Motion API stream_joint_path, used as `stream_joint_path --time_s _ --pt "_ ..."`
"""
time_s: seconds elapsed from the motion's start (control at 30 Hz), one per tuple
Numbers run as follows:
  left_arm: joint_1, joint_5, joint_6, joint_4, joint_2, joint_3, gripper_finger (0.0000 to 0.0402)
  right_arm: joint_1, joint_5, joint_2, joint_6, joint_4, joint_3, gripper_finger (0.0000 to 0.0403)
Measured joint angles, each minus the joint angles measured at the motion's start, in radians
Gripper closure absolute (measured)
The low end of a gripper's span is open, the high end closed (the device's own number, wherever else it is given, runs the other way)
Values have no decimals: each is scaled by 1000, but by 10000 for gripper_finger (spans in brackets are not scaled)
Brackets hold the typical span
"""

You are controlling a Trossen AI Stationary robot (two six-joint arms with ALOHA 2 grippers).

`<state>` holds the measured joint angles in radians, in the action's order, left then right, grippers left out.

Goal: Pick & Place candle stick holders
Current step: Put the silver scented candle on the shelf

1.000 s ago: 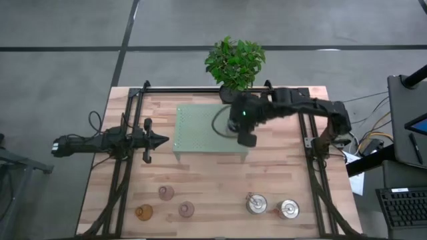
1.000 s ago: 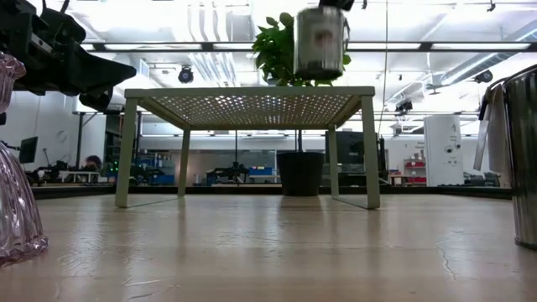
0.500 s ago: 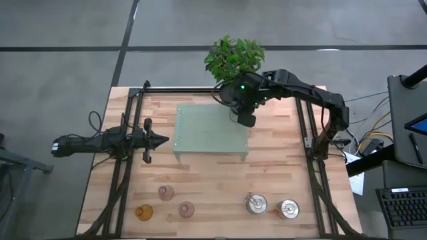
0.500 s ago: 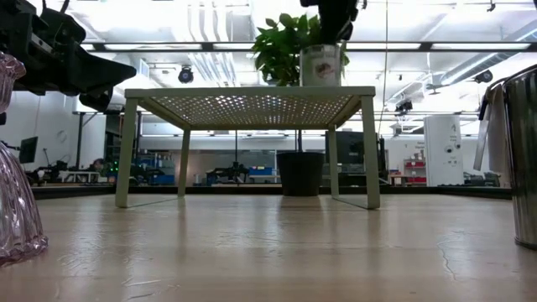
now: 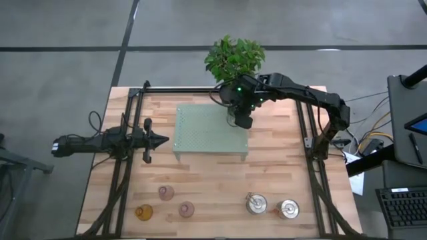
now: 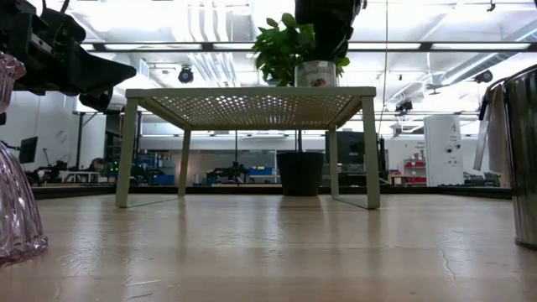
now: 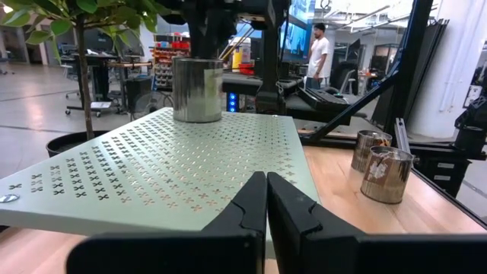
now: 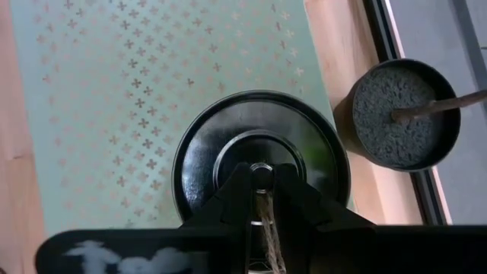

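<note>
My right gripper [image 5: 241, 119] is over the far right corner of the pale green perforated stand [image 5: 203, 133], shut on a shiny silver candle stick holder [image 6: 317, 74] that stands on the stand top; the holder also shows in the left wrist view [image 7: 198, 90]. My left gripper [image 5: 163, 140] is shut and empty, level with the stand's left side [image 7: 266, 190]. Two more silver holders [image 5: 256, 203] [image 5: 288, 209] stand on their bases near the front right. Two pinkish glass holders [image 5: 165, 193] [image 5: 186, 209] and an amber one [image 5: 143, 213] stand near the front left. My right gripper pinches the thin twine-like piece at the middle of the holder's round top [image 8: 262, 181] between its two fingers. The fingers come from above, pointing down. The holder stands upright with its base on the stand's far right corner [image 6: 336, 89].
A leafy plant [image 5: 235, 60] in a black pot [image 8: 405, 114] stands just beyond the stand's far right corner, close to my right gripper. Black frame rails [image 5: 123, 173] run along both table sides. Bare wood lies between the stand and the front holders.
My right gripper has gone toward the table's far edge and down with the silver holder. The holder hung clear above the stand's right part a second ago and now stands on the stand's far right corner.
</note>
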<state>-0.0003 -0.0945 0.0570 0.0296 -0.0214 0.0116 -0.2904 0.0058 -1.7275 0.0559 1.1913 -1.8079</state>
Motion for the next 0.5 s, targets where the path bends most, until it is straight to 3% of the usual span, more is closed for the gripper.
stream_joint_path --time_s 0.3,0.5 --pt "0 0 0 0 0 0 392 -4 1 0 -1 -28 11 364" --pt "0 0 0 0 0 0 392 -4 18 -1 -3 -28 11 323"
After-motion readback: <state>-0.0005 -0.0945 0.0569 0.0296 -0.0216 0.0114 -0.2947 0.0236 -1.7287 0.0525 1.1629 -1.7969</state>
